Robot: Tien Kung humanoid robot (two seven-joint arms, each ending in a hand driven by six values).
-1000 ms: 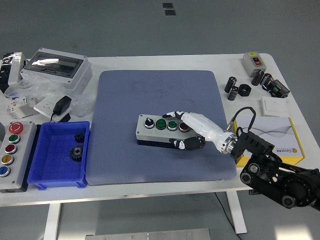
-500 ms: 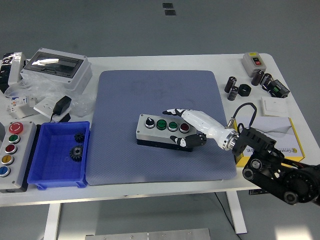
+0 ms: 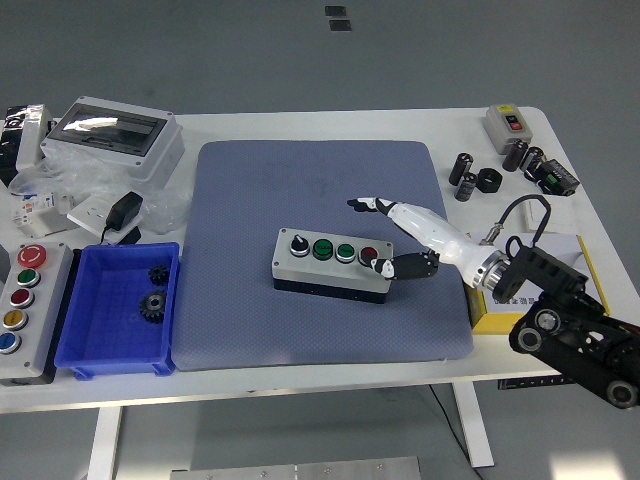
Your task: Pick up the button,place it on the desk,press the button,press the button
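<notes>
A grey button box (image 3: 332,260) with a black knob, two green buttons and a red button lies on the blue-grey mat (image 3: 320,250) in the middle of the table. My right hand (image 3: 395,237) is white with black fingertips. It hovers just right of the box with its fingers spread. Its thumb (image 3: 385,267) is close to the box's right end by the red button. It holds nothing. My left hand is out of view.
A blue bin (image 3: 118,308) with two black gears stands left of the mat. A second button box (image 3: 28,310) lies at the far left. A grey enclosure (image 3: 112,137), an adapter and bags sit at the back left. Black cylinders (image 3: 468,176), a switch box (image 3: 508,123) and a yellow box (image 3: 560,285) stand at the right.
My right hand has lifted off the button box and drawn back to the right. Its fingers have opened out. The box has not moved.
</notes>
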